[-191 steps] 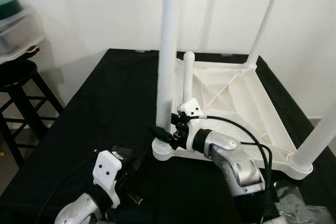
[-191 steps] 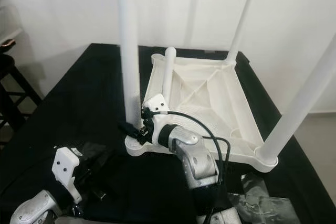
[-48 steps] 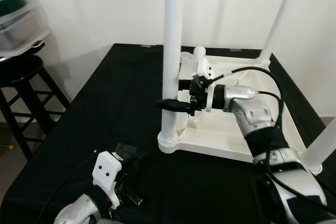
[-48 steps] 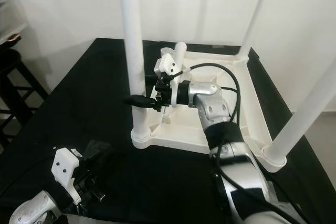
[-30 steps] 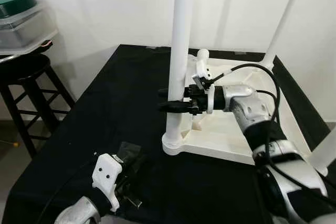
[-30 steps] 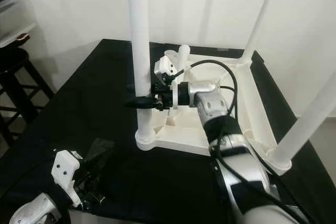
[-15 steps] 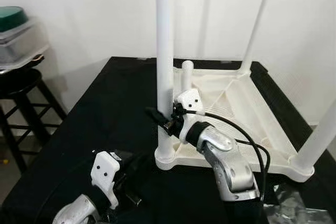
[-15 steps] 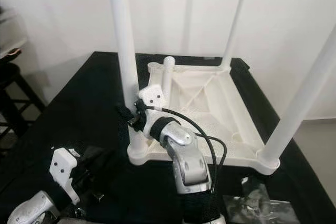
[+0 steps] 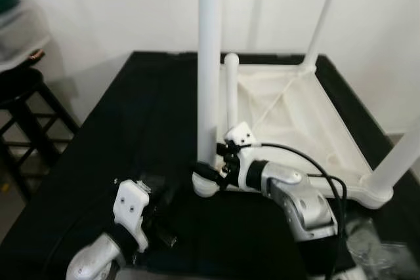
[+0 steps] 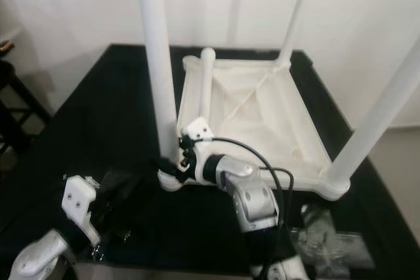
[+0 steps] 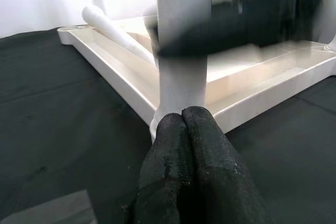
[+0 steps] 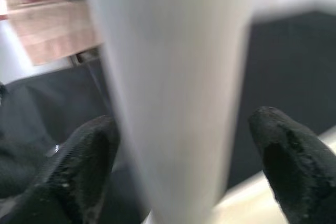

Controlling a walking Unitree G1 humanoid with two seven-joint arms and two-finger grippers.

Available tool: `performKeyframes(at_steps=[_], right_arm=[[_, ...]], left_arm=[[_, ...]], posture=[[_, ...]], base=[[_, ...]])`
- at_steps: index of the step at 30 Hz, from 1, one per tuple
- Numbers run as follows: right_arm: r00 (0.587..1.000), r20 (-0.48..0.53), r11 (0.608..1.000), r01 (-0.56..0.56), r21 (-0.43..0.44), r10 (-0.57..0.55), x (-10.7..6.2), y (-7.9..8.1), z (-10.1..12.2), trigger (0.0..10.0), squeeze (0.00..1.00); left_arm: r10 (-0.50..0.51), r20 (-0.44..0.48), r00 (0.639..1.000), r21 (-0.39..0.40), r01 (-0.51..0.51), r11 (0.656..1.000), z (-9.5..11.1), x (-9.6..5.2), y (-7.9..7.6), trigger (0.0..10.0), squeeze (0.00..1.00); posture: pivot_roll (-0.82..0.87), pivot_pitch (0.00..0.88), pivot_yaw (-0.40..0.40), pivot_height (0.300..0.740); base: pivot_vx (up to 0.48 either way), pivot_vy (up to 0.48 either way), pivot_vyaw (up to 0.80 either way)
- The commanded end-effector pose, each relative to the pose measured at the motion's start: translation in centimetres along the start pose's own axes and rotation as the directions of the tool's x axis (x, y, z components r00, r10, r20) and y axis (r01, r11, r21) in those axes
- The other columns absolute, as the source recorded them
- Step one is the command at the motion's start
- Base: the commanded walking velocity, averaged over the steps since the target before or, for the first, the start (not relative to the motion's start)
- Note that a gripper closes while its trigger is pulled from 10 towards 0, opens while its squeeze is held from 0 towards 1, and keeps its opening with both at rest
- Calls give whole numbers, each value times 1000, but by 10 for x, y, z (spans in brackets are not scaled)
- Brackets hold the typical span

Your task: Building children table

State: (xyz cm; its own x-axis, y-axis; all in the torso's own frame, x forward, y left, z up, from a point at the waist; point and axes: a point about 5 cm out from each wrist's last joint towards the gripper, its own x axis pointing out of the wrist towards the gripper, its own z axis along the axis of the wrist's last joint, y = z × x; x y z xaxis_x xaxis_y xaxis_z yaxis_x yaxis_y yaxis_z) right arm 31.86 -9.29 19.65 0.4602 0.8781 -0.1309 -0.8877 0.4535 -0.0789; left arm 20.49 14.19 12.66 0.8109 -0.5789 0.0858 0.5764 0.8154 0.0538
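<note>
Three legs stand on the upturned tabletop (image 9: 308, 122). Right gripper (image 12: 184, 177), fingers apart, straddles the near leg (image 9: 209, 63) at its base; tightening seems underway. Left gripper (image 11: 186, 129) is pressed closed, idle nearby.

Silver arms, white wrist housings, black cables, black fingers (image 12: 86, 166).

A black-covered bench (image 9: 111, 129) stands against a white wall. On it lies an upturned white children's table (image 9: 298, 122) — its underside facing up, ribs crossing the panel, corner legs rising upright — set toward the right and far side of the bench. A loose white leg (image 9: 231, 93) rests inside the panel near its far-left corner, leaning. At the near right edge of the bench lies a crumpled clear plastic bag (image 10: 325, 237) — just beside the panel's near corner.
</note>
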Motion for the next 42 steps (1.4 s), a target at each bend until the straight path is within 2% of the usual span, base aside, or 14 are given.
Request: performKeyframes(at_steps=[1, 2, 3, 4, 5, 16, 18, 19, 26, 34, 37, 39, 40, 42], right_arm=[[991, 26, 991, -131, -31, 132, -2, -3, 1, 10000, 933], [984, 30, 983, -173, -54, 175, -3, -7, 4, 10000, 933], [978, 24, 976, -207, -68, 209, -3, -12, 7, 10000, 318], [978, 24, 976, -207, -68, 209, -3, -12, 7, 10000, 318], [968, 25, 966, -248, -77, 251, -1, -17, 12, 10000, 0], [901, 22, 901, -432, -49, 433, 14, -33, 31, 10000, 0], [900, 10, 899, -435, -55, 436, 16, -35, 30, 8157, 0], [894, 10, 893, -447, -45, 448, 17, -37, 29, 0, 0], [881, 21, 881, -472, -34, 473, 16, -41, 26, 0, 0], [946, 5, 944, -324, -59, 325, 9, -40, 10, 0, 0], [989, 66, 985, 126, 114, -134, 22, -9, -29, 0, 0], [989, 66, 985, 126, 114, -134, 22, -9, -29, 0, 0], [938, -33, 916, 344, 206, -345, 20, 7, -57, 0, 0], [906, 5, 903, 421, 88, -424, 20, 15, -49, 0, 0]], left_arm=[[-2, -12, 1000, 0, 2, 1000, -2, -1, -1, 0, 0], [-2, -12, 1000, 0, 2, 1000, -2, -1, -1, 0, 0], [-1, -12, 1000, 0, 1, 1000, -2, -1, -1, 0, 0], [-1, -12, 1000, 0, 1, 1000, -2, -1, -1, 0, 0], [-1, -13, 1000, 0, 1, 1000, -2, -1, -1, 0, 0], [-1, -22, 1000, 2, 1, 1000, -4, -1, -3, 0, 0], [-2, -22, 1000, 1, 2, 1000, -4, -1, -3, 0, 0], [-3, -22, 1000, -2, 3, 1000, -4, -1, -3, 0, 0], [-3, -22, 1000, -5, 3, 1000, -5, -1, -4, 0, 0], [-7, -20, 1000, -9, 7, 1000, -5, -2, -5, 0, 0], [-6, -18, 1000, -8, 6, 1000, -3, -4, -3, 0, 0], [-6, -18, 1000, -8, 6, 1000, -3, -4, -3, 0, 0], [-4, -16, 1000, -8, 4, 1000, -2, -5, -2, 0, 0], [-4, -15, 1000, -7, 4, 1000, -2, -5, 0, 0, 0]], posture=[[24, 24, -24, 740], [24, 24, -24, 740], [27, 24, -26, 740], [27, 24, -26, 740], [33, 22, -27, 740], [53, 14, -27, 740], [53, 14, -27, 740], [54, 12, -25, 740], [49, 9, -24, 740], [34, 16, -26, 740], [14, 31, -32, 740], [14, 31, -32, 740], [-4, 42, -21, 740], [-14, 46, -11, 740]], base=[[0, 0, 0], [0, 0, 0], [0, 0, 0], [0, 0, 0], [0, 0, 0], [0, 0, 0], [0, 0, 0], [0, 0, 0], [0, 0, 0], [0, 0, 0], [0, 0, 0], [0, 0, 0], [0, 0, 0], [0, 0, 0]])
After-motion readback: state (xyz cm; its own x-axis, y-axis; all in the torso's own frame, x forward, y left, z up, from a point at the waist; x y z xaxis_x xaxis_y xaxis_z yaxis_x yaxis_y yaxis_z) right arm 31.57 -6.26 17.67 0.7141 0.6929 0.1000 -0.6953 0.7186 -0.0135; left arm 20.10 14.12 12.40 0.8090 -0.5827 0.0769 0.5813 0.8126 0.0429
